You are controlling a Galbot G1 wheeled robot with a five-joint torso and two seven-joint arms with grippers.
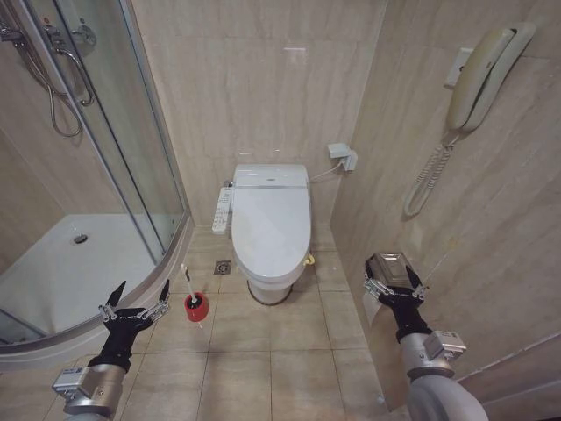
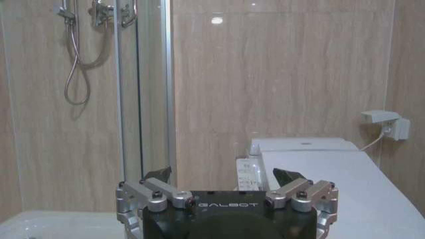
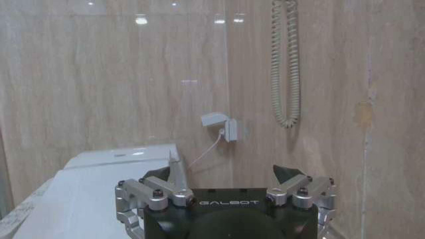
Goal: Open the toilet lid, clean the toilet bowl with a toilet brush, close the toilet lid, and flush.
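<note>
The toilet lid [image 1: 272,224] is down, white and glossy, with a small yellow strap [image 1: 308,260] at its front right edge. The toilet bowl is hidden beneath it. The toilet brush [image 1: 187,282] stands in its red cup [image 1: 196,308] on the floor left of the toilet. My left gripper [image 1: 140,289] hovers open, just left of the brush and apart from it. My right gripper [image 1: 394,282] is open near the right wall, holding nothing. The left wrist view shows the left gripper [image 2: 222,174] with the lid [image 2: 339,184] beyond; the right wrist view shows the right gripper [image 3: 221,173] with the lid [image 3: 86,199] beyond.
A curved shower tray [image 1: 70,263] with glass door [image 1: 140,132] fills the left. A control panel [image 1: 221,210] sits at the toilet's left side. A metal paper holder [image 1: 390,265] and a wall phone [image 1: 482,79] are on the right wall. A floor drain [image 1: 223,267] lies beside the toilet.
</note>
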